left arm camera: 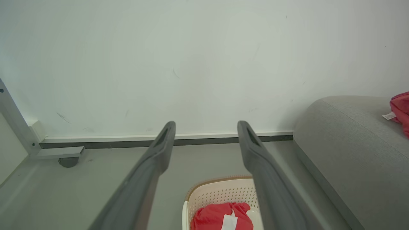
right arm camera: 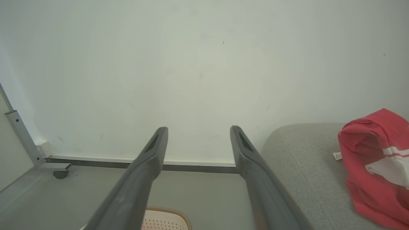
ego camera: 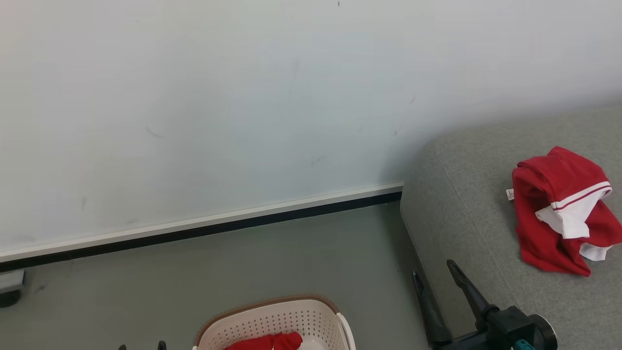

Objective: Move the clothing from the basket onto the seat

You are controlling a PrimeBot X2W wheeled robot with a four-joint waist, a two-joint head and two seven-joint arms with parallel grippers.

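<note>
- Clothing is in two places: one red garment (ego camera: pixel 559 214) lies crumpled on the seat (ego camera: pixel 461 204), well in from its edge, and another red piece (left arm camera: pixel 207 220) sits in the basket (left arm camera: pixel 223 191), which stands on the floor (ego camera: pixel 291 257) near the seat.
- Both hands are empty. The left gripper (left arm camera: pixel 207 125) stands spread wide with nothing in it, and the right gripper (ego camera: pixel 433 271) is equally wide apart and holds nothing.
- The step in hand, as I judge it, is reaching down for the piece in the basket. The left gripper is to the left of the basket and looks the better placed for it.
- Bring it down inside the brown rim (ego camera: pixel 262 305), not across it, so the perforated wall isn't caught and the light basket isn't tipped.
- Aim at the highest bunched fold of red fabric, press in a little, then close fully; a pinch on a thin edge is likely to slip.
- Lift straight up until the hanging cloth clears the rim before swinging toward the seat, or the basket may be dragged along.
- Set it on bare grey cushion beside the garment there, away from the rounded corner where it could slide off.
- How much lies deeper in the basket can't be told from here.
</note>
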